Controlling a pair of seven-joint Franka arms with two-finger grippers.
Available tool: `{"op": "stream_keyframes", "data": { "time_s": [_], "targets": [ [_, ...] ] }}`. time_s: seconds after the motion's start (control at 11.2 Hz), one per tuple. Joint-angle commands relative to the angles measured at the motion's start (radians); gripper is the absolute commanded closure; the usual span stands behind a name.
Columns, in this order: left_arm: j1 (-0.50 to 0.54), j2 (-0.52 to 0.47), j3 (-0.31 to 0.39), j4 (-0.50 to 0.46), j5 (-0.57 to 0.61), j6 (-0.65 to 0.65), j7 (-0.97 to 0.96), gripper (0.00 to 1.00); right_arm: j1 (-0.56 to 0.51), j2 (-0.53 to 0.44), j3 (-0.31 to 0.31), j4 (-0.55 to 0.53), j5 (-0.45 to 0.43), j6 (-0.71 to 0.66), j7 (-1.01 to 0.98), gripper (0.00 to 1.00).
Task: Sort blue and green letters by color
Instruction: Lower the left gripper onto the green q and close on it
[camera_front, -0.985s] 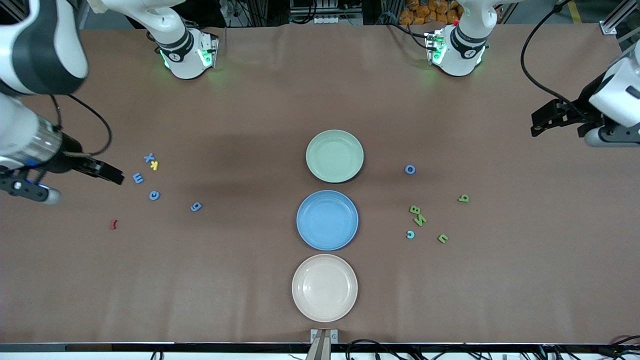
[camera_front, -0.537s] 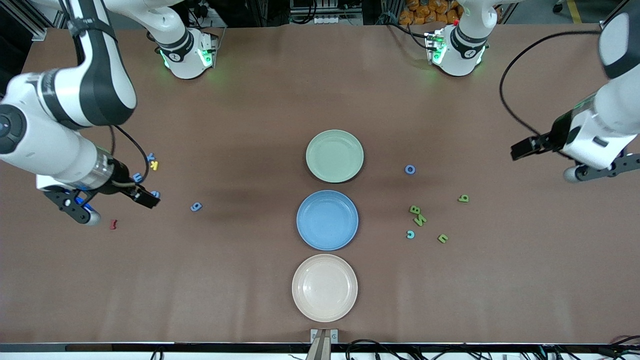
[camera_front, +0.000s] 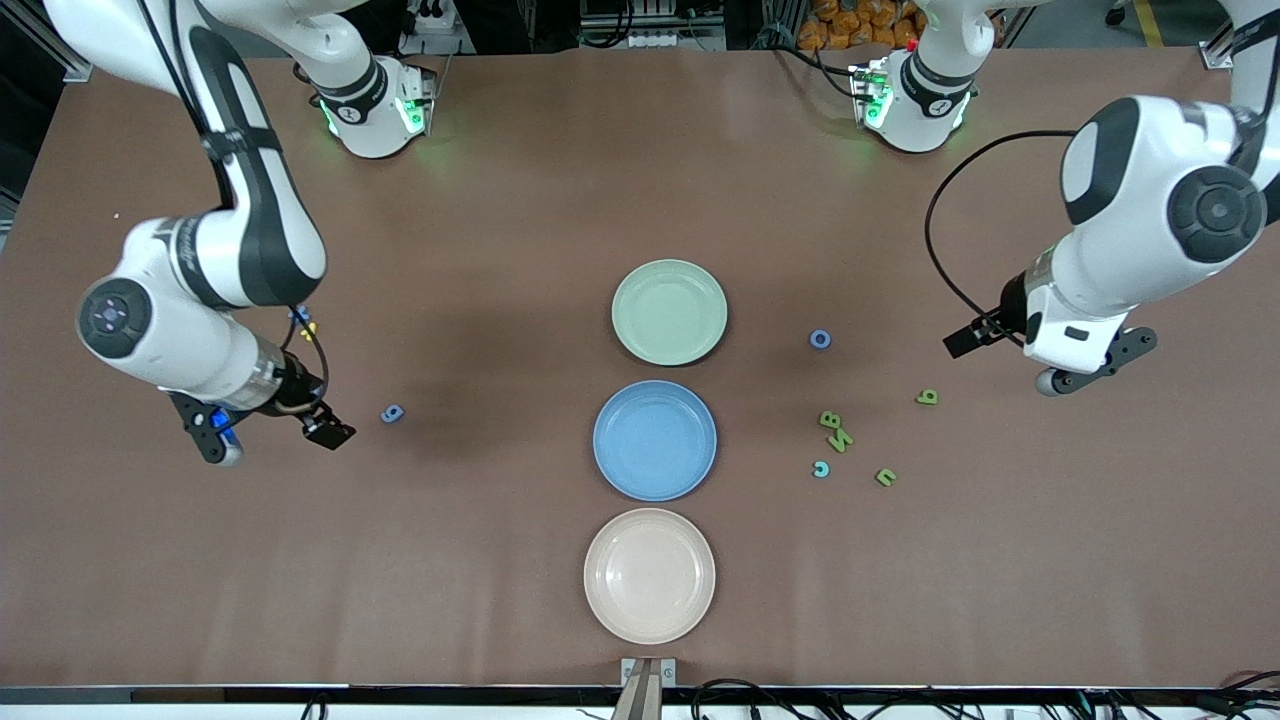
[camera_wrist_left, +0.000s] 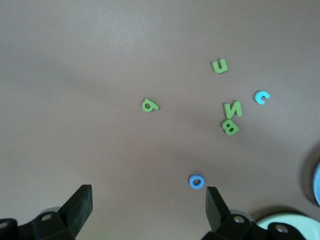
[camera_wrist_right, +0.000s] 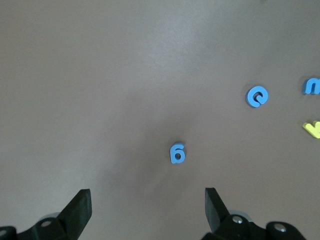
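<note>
At the left of the front view, the right gripper (camera_front: 328, 432) is hanging above the table (camera_front: 500, 200) with its fingers spread wide and holding nothing. Just right of it a blue g (camera_front: 392, 413) is lying flat. In the right wrist view that g (camera_wrist_right: 177, 153) is sitting at frame centre between the open fingers, with a blue e (camera_wrist_right: 257, 96) in the upper right, another blue letter (camera_wrist_right: 312, 85) cut by the right edge, and a yellow letter (camera_wrist_right: 313, 129) just below it.

Down the middle of the front view three plates are standing in a column: a green plate (camera_front: 640, 345) uppermost, a blue plate (camera_front: 615, 475) in the centre, a cream plate (camera_front: 605, 610) lowest.

Right of centre, a blue o (camera_front: 820, 339) is lying alone. Lower, a green B (camera_front: 830, 420) and green N (camera_front: 842, 439) are touching, with a teal c (camera_front: 821, 468) and green u (camera_front: 886, 477) below and a green b (camera_front: 927, 397) apart at the right.

At the right, the left gripper (camera_front: 965, 340) is hovering, fingers fully apart and empty.
</note>
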Motion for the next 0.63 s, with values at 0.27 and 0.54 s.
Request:
{"op": "stream_keyframes", "data": {
  "time_s": [0.27, 0.54],
  "targets": [
    [0.007, -0.002, 0.001, -0.244, 0.001, 0.331, -0.281, 0.00, 0.001, 0.125, 0.002, -0.069, 0.012, 0.161, 0.065, 0.00],
    [0.010, 0.046, 0.007, -0.351, 0.005, 0.566, -0.486, 0.00, 0.005, 0.168, 0.003, -0.093, 0.013, 0.241, 0.067, 0.00]
  ]
}}
